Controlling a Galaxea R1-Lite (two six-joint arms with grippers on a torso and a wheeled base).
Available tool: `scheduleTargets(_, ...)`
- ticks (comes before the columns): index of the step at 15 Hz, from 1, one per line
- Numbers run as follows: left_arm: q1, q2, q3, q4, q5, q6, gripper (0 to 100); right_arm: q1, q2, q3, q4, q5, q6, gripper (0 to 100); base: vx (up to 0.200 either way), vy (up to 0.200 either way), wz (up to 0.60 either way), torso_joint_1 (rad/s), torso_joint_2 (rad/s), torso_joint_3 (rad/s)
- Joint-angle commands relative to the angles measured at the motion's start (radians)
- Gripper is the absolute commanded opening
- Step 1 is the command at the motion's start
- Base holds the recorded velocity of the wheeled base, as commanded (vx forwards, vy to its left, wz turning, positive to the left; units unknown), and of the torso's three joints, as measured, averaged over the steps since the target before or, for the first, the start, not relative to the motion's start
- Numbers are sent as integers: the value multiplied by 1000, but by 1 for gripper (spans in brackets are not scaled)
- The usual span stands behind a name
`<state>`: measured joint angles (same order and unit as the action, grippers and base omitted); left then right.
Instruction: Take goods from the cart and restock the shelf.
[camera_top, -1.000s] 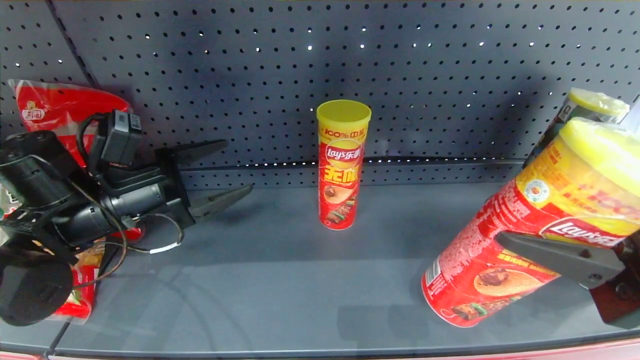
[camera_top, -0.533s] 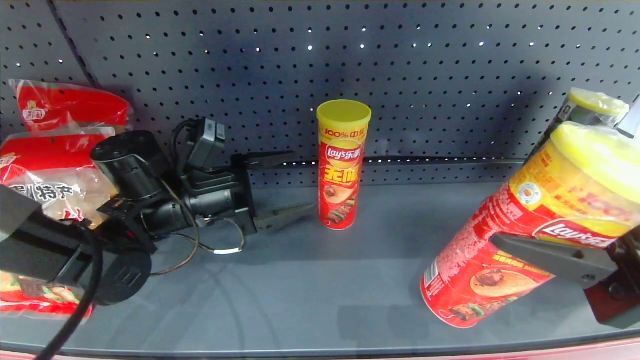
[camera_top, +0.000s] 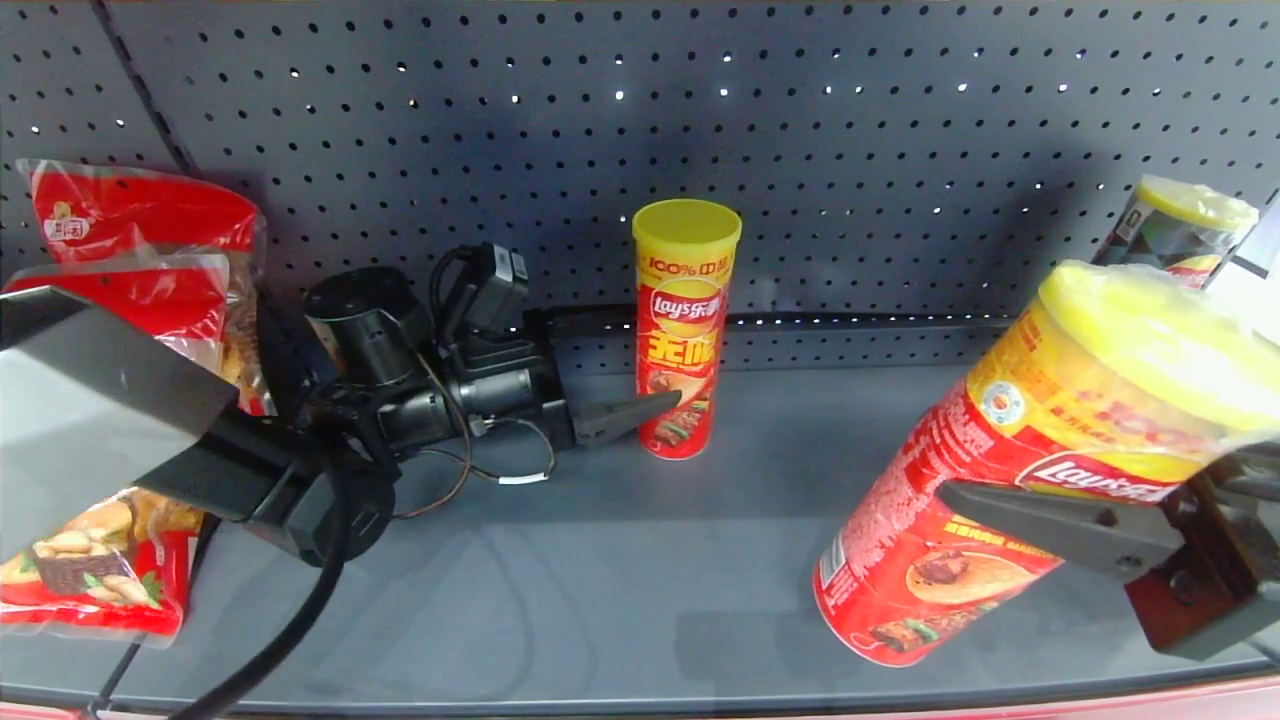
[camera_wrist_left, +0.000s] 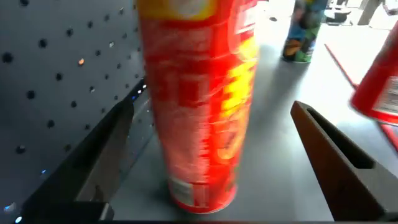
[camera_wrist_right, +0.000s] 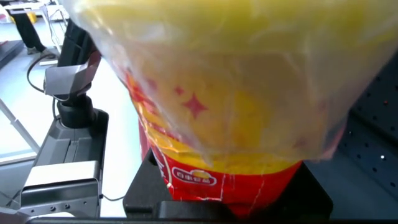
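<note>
Chips can (camera_top: 687, 330) stands upright on the shelf (camera_top: 560, 580); my left gripper (camera_wrist_left: 212, 112) has advanced and now straddles it, jaws spread wide. Right of it, my right gripper (camera_top: 1085, 500) clamps a tilted can (camera_top: 1000, 470).

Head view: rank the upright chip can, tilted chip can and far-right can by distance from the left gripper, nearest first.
1. upright chip can, centre, inside the open left gripper.
2. tilted chip can, right front.
3. far-right can, right rear.
</note>
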<state>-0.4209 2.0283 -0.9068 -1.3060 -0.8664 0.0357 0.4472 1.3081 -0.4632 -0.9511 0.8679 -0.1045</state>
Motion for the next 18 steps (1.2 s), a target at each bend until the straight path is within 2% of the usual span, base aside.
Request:
scheduleTargets(1,1,40,-47,-1,1,-2,100,4,5,-2,-2,2,-3,0,0,0,0,0,0,0)
scheduleTargets(2,-1,53,-81,-1,3,-16,100,5,5,1,-2,2,-8,0,0,0,0,0,0,0)
scheduleTargets(10,-24,118,-173,-1,0,-20,100,13,3,11,0,2,-12,0,0,0,0,0,0,0)
scheduleTargets(18,-95,181,-288,-3,-3,-34,100,13,-3,28,0,2,-24,0,0,0,0,0,0,0)
